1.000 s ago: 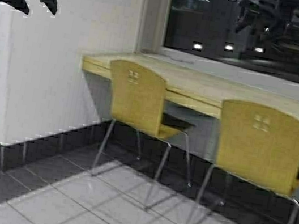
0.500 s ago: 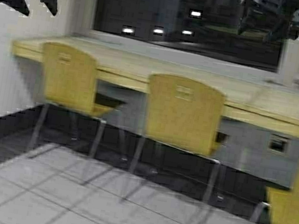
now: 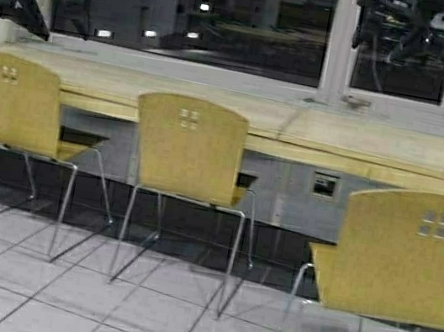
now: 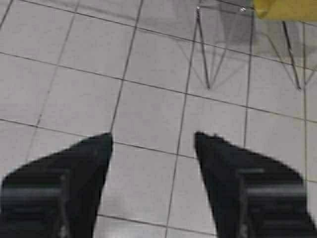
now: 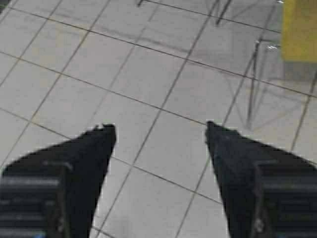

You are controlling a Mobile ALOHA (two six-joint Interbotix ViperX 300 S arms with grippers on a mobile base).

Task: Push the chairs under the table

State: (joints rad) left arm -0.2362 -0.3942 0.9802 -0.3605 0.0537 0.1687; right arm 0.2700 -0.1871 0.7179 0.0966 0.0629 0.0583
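high: three tan plywood chairs (image 3: 188, 150), only the right one pulled out, stand at the long pale table (image 3: 312, 134) below a dark window (image 3: 230, 14) | left wrist: left gripper (image 4: 153, 141) spread over floor tiles (image 4: 148, 114) | right wrist: right gripper (image 5: 161, 131) spread, holding nothing

Dim, soft-focus, lamp reflections in dark window (image 3: 230, 14)

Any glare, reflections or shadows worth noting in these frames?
High view: the dark window mirrors bright indoor lights; the chairs throw faint leg shadows on the floor. Left wrist view: the tiles are evenly lit, without glare. Right wrist view: chair legs cast soft shadows.
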